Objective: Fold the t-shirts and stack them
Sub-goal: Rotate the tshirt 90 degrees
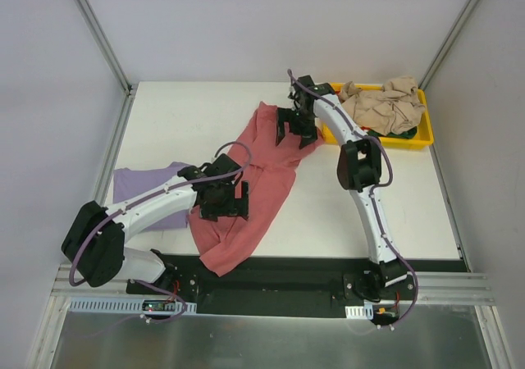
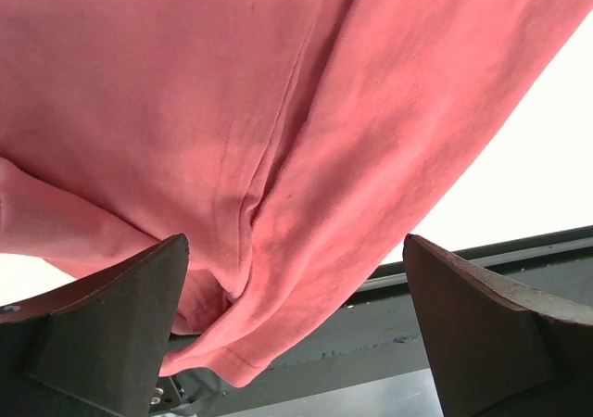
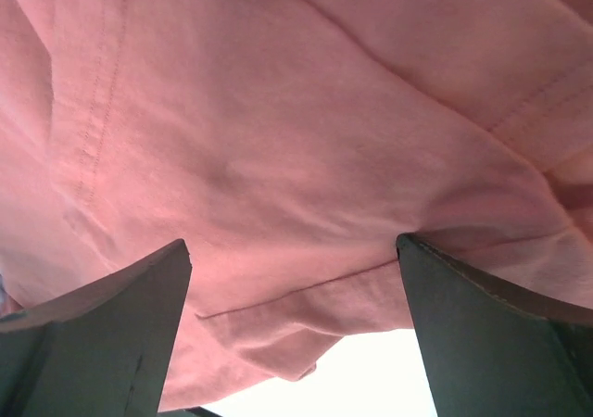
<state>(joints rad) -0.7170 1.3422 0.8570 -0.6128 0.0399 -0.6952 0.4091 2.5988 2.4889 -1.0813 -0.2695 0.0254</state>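
Both my left gripper (image 1: 223, 207) and right gripper (image 1: 295, 133) gape wide and empty just above the rumpled red-pink t-shirt (image 1: 267, 172) lying beneath them, so I'd lower each onto an edge and pinch one layer only before spreading it flat.

a dusty red-pink t-shirt (image 1: 267, 168) sprawls diagonally across the middle (creased, unfolded); a lavender t-shirt (image 1: 143, 190) lies flat at left; a crumpled beige t-shirt (image 1: 381, 105) sits heaped far right.
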